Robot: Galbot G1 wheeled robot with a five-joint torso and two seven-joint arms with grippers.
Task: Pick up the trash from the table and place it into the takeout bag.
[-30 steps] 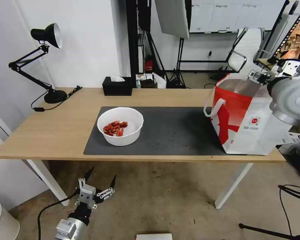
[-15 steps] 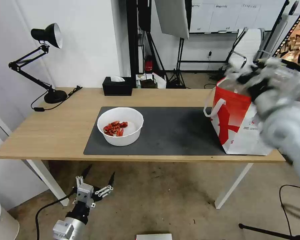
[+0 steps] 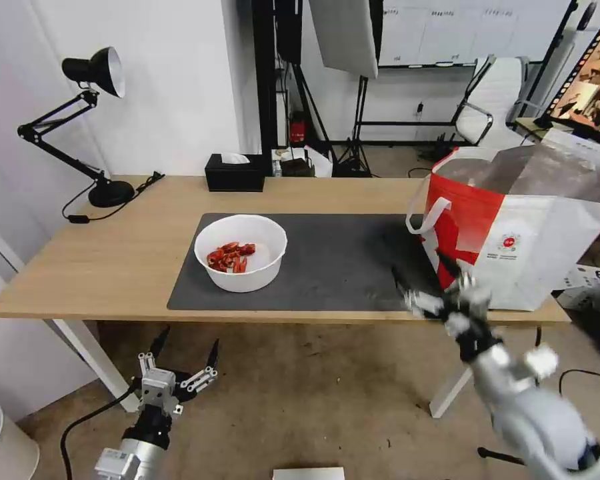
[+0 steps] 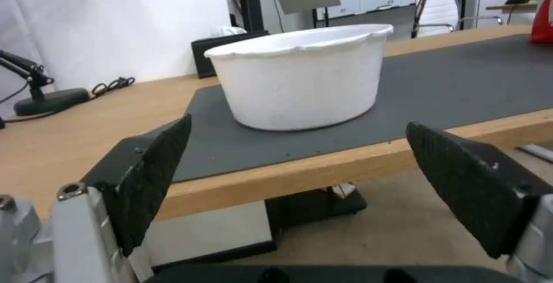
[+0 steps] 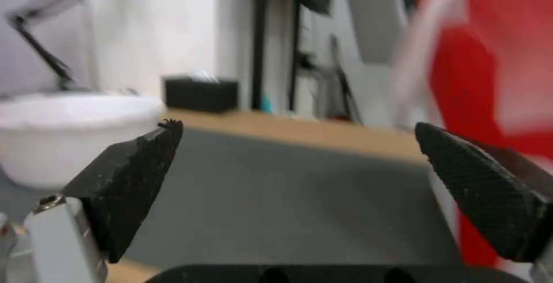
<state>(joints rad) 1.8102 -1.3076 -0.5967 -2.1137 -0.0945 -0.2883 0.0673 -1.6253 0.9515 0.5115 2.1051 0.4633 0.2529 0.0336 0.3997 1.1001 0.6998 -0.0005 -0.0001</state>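
Looking down at the long light-wood table (image 3: 113, 260), I see a white bowl (image 3: 241, 252) holding red pieces (image 3: 230, 257), sitting on the left part of the dark grey mat (image 3: 333, 267). The red-and-white takeout bag (image 3: 513, 233) stands open on the right end of the table, silver foil lining (image 3: 533, 170) showing, one white loop handle (image 3: 428, 212) hanging toward the mat. A small round red logo (image 3: 508, 243) sits on its white side; the tiny print under it is too small to read.

My right gripper (image 3: 428, 277) is at the table's front edge, just beside the bag, with fingers spread wide and holding nothing. My left gripper (image 3: 183, 343) hangs below the table edge, in front of the bowl, also spread and empty.

A black tissue box (image 3: 234, 173) sits at the back edge, and a black desk lamp (image 3: 90, 73) stands at the far left corner.
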